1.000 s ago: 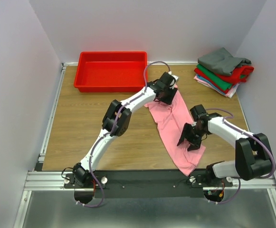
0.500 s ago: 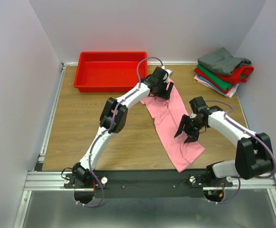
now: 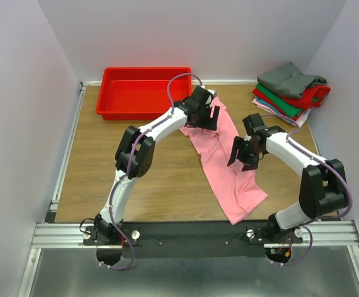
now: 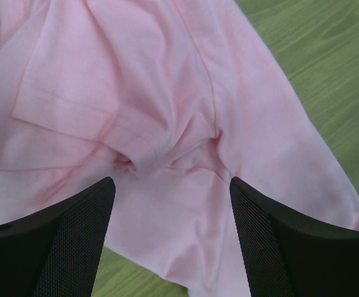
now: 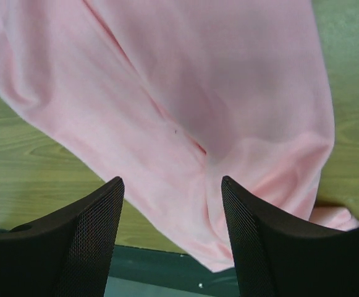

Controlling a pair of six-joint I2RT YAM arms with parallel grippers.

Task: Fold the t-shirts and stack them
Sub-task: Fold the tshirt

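Note:
A light pink t-shirt (image 3: 223,170) lies crumpled in a long strip, running diagonally from the table's middle back toward the front edge. My left gripper (image 3: 206,117) hovers open over its far end. In the left wrist view the pink t-shirt (image 4: 167,93) shows a folded sleeve, and my left gripper (image 4: 170,183) holds nothing. My right gripper (image 3: 243,156) stands open over the strip's right edge. In the right wrist view the pink t-shirt (image 5: 216,93) crosses the frame below my empty right gripper (image 5: 171,180). A stack of folded t-shirts (image 3: 290,93), grey on top, sits at the back right.
A red plastic tray (image 3: 108,93) stands at the back left, close behind the left arm's wrist. Bare wooden tabletop (image 3: 99,161) stretches left of the pink shirt. Walls close in the table on the left, the back and the right.
My left gripper opened wider and shifted left over the shirt's far end. The right gripper moved away from the front edge, up along the strip. The cloth's far end shifted slightly left.

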